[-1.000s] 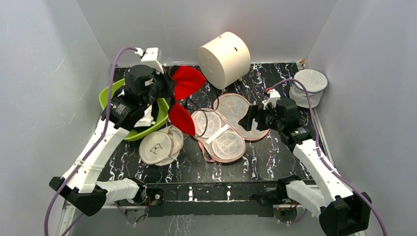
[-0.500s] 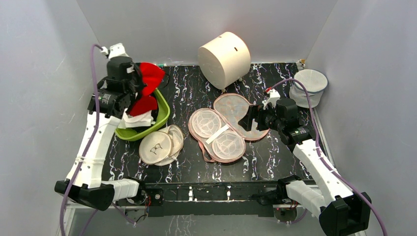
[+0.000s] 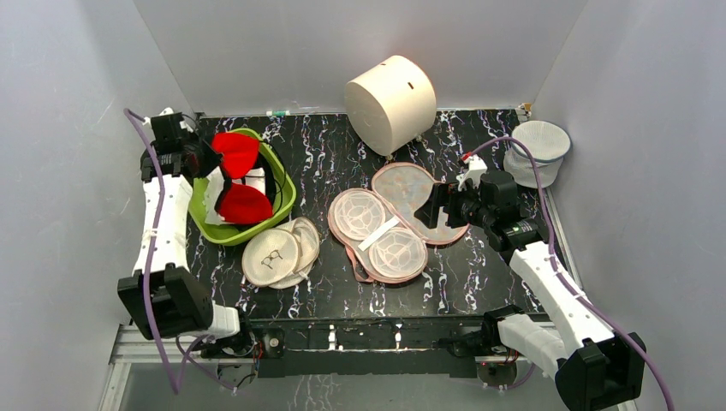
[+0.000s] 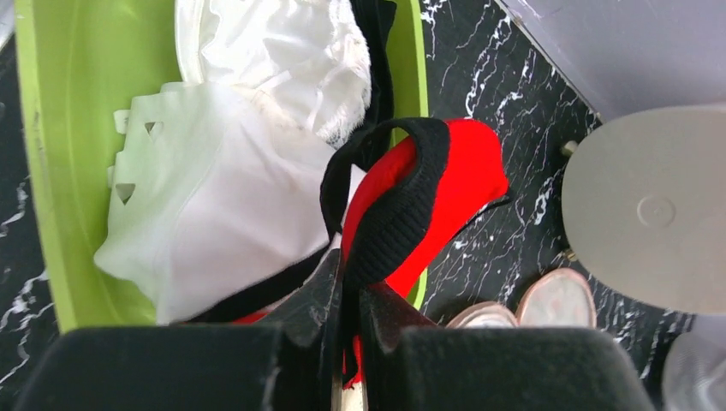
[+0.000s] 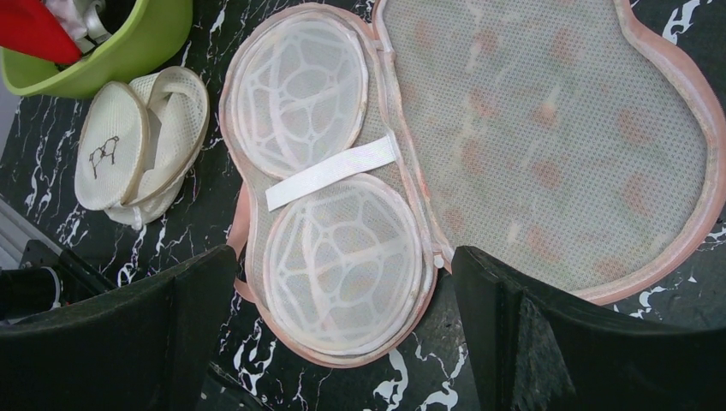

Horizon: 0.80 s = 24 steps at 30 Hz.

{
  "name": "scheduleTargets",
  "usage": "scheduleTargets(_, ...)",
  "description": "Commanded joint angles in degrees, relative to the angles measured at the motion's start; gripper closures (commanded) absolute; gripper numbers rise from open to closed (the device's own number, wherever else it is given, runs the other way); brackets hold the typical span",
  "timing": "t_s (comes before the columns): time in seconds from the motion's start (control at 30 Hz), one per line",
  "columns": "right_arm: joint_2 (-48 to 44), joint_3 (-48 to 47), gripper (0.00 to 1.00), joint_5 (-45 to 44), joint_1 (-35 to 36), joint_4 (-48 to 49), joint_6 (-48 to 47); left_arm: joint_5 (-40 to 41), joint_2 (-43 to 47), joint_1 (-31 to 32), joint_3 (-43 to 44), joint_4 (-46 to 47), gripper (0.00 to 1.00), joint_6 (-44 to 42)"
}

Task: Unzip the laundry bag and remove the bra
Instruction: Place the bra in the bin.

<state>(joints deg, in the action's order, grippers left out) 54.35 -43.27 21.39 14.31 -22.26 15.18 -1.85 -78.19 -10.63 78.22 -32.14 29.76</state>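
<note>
The laundry bag lies open flat mid-table, its mesh lining up and two white domed frames in its near half. The red bra with black trim is in the green basin at the left, over white cloths. My left gripper is shut on the bra's black band, pinched at the fingertips. My right gripper hovers open over the bag's right edge, nothing between its fingers.
A large white cylinder lies at the back centre. A small white mesh basket stands at the back right. Beige round discs with a glasses mark lie next to the basin's front rim. Grey walls close three sides.
My left arm has swung left and down, carrying the bra from above the table's middle to the green basin. The right arm and the bag have not moved.
</note>
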Motion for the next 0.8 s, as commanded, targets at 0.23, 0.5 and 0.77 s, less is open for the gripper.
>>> scheduleTargets(0.23,1.2,-0.05,0.02,0.32,0.28,3.12,-0.05,-9.42,-7.86,-9.7,-4.69,12.03,1.0,6.38)
scheduleTargets(0.5,3.29,-0.24,0.02,0.24,0.24,2.67,0.01,-6.87,-11.21,-12.25,-7.13,16.48,1.0,6.54)
scheduleTargets(0.77,5.74,-0.55,0.02,-0.18,0.24,2.04,-0.1,-11.45,-16.33,-12.39,-7.48,20.46,1.0,5.32)
